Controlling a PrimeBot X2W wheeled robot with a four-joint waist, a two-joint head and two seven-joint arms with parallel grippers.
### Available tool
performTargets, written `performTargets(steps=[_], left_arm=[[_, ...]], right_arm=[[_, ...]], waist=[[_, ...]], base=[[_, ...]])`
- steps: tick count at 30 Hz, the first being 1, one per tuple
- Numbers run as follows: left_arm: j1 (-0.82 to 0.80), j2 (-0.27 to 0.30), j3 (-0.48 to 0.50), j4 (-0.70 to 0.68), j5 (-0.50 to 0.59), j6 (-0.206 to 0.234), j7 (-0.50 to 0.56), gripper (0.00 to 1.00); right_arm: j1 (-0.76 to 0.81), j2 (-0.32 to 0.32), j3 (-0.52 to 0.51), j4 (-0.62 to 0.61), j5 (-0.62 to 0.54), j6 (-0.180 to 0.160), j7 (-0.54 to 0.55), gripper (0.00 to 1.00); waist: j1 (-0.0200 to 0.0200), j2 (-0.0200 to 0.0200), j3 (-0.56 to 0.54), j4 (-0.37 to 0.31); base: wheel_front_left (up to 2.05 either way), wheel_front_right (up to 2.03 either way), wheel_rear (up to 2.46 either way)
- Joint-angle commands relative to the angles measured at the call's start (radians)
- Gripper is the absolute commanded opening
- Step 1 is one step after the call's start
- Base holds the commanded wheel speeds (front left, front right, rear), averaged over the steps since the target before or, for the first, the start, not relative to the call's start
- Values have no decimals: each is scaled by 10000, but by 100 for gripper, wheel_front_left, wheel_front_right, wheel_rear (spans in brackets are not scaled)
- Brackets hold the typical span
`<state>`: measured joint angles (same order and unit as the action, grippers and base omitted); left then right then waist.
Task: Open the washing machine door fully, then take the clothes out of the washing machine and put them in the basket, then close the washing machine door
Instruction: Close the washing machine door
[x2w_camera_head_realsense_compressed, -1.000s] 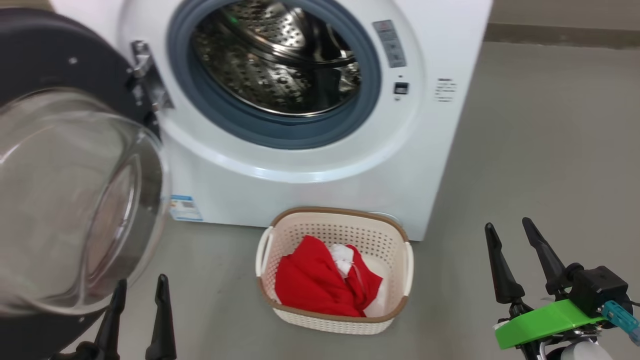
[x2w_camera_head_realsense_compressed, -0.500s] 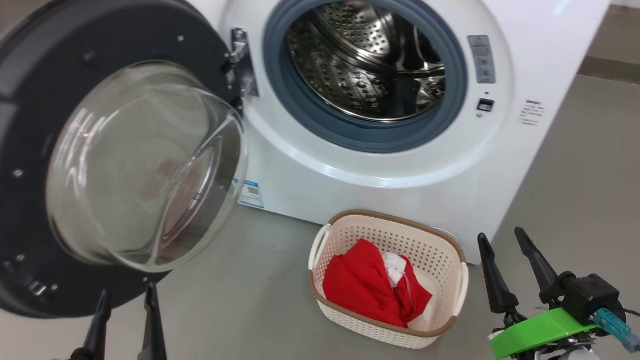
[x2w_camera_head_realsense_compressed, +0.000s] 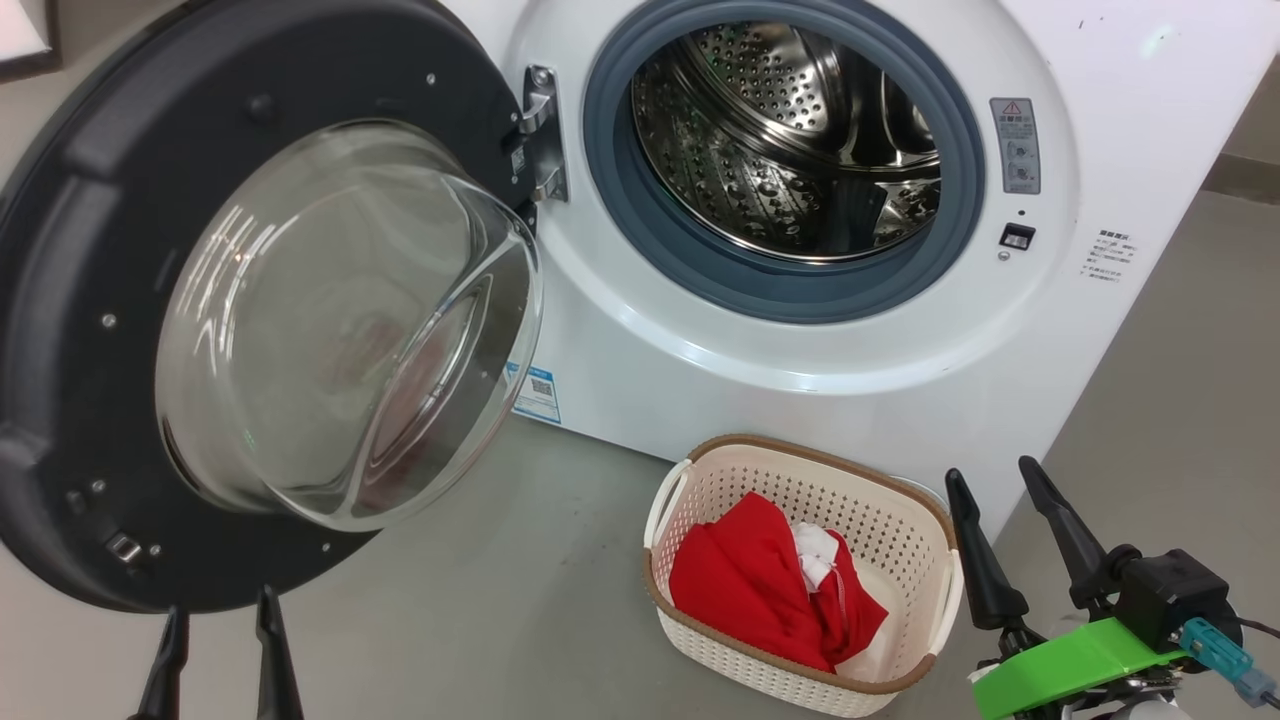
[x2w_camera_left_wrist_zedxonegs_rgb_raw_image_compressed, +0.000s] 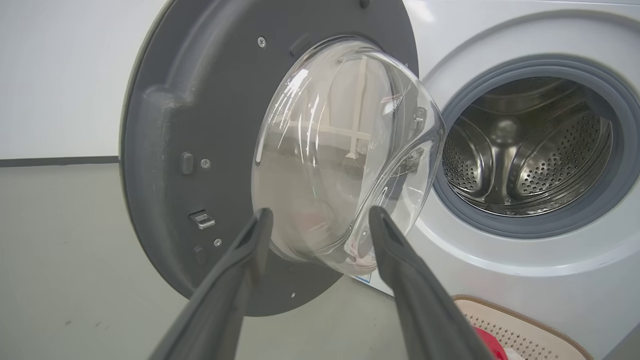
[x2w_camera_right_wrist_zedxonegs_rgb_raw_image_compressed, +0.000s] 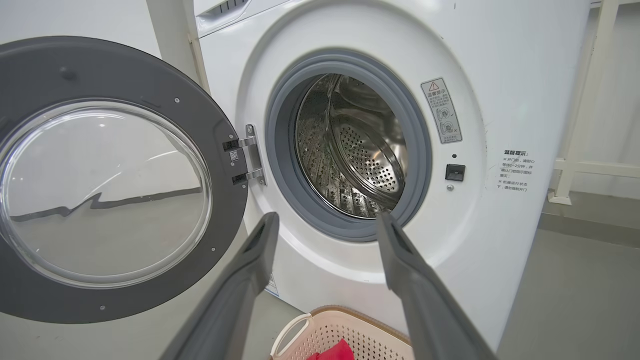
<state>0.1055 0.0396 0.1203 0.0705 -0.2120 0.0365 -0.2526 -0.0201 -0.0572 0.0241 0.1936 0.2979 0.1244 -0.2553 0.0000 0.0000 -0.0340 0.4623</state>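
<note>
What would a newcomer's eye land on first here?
The washing machine door stands wide open at the left, its glass bowl bulging toward the head camera. Then the shiny steel drum inside the grey ring, and the red clothes in the cream basket on the floor below.

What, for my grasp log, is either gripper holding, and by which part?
Nothing is held: left gripper and right gripper are open and empty; the red and white clothes lie in the cream perforated basket.
</note>
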Motion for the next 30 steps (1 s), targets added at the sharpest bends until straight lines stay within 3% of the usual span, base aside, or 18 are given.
performTargets(steps=[1,2,3,10,16,22,26,30], left_arm=[[-176,106,364,-139,78,116,-92,80],[-211,106,426,-145,98,144,-92,27],[-257,106,495,-210,115,173,-92,0],[-1426,604,1406,-1070,693,1197,-92,0],[-2960,1382,2205,-1493,367,1489,58,0],[-5234,1846,3895,157,-2292,1366,1055,0],[-6528,2121,4902,2093,-4281,1343,2526,0],[-7353,2609,5312,3706,-5541,1257,4243,0]], right_arm=[[-135,-59,282,-229,-52,63,-65,100],[-136,-59,289,-224,-52,63,-65,100],[-136,-59,293,-219,-52,63,-65,100],[-93,-94,238,-211,-45,63,-65,100],[-186,-132,278,-203,-45,63,-65,100],[-307,-188,376,-139,-19,63,-65,100],[-389,-217,379,-96,5,63,-65,100],[-436,-277,368,-99,54,63,-65,100]], waist=[[0,0,3,-41],[0,0,7,-67],[0,0,11,-92],[0,0,33,-172],[0,0,105,-394],[0,0,164,-662],[0,0,185,-849],[0,0,270,-984]], base=[[0,0,0],[0,0,0],[0,0,0],[0,0,0],[0,0,0],[0,0,0],[0,0,0],[0,0,0]])
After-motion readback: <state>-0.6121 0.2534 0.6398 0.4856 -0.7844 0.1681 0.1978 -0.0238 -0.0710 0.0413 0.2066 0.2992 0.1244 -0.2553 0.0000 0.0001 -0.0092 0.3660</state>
